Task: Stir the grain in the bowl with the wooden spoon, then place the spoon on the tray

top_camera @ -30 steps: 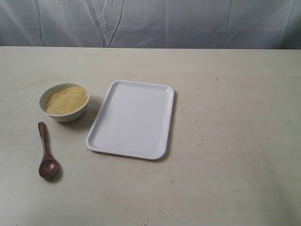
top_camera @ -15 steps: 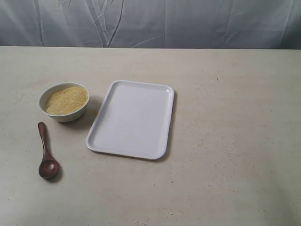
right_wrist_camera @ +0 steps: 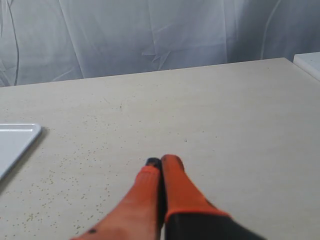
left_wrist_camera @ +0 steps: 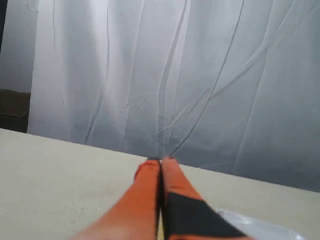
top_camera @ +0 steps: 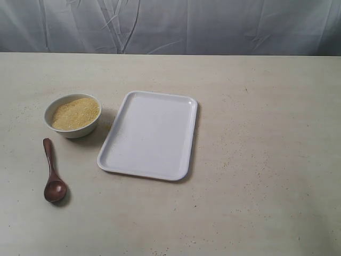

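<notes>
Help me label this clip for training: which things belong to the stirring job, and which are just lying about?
Job: wooden spoon, bowl, grain, tray.
Just there: table, grey curtain.

Wooden spoon (top_camera: 53, 176) before bowl (top_camera: 73, 116), tray (top_camera: 148, 135) to their right.

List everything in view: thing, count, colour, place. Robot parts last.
bowl: one, white, on the table left of the tray in the exterior view
grain: one heap, yellow-tan, inside the bowl
wooden spoon: one, dark reddish-brown, flat on the table nearer the camera than the bowl, apart from it
tray: one, white, mid-table
table: one, beige
curtain: one, grey-white, behind the table
left gripper: orange and black, shut
right gripper: orange and black, shut
</notes>
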Robot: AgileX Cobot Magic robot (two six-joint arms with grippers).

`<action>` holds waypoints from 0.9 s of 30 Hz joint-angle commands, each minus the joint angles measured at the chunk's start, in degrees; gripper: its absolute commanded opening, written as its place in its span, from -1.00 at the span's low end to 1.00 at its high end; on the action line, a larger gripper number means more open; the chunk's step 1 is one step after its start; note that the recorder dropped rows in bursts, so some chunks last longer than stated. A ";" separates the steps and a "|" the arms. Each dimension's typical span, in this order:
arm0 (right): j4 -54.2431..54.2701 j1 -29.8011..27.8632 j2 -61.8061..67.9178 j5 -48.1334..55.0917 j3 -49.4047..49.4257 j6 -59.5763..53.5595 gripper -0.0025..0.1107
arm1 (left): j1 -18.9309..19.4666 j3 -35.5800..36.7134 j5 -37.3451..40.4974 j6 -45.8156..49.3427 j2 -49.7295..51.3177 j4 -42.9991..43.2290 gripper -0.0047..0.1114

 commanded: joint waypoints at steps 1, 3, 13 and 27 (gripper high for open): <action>0.05 0.16 -0.30 -0.54 0.11 -0.07 -0.96 | 0.17 0.21 -4.86 -0.57 -0.24 -4.24 -0.92; 0.05 0.16 -0.30 -0.54 0.11 -0.07 -0.96 | 0.17 0.21 -6.40 -0.57 -0.24 -4.68 -0.92; 0.05 0.16 -0.30 -0.54 0.11 -0.07 -0.96 | 0.17 -9.87 -4.02 1.38 7.39 -4.11 -0.92; 0.05 0.16 -0.30 -0.54 0.11 -0.07 -0.96 | 0.17 -42.76 23.18 1.38 53.89 6.83 -0.92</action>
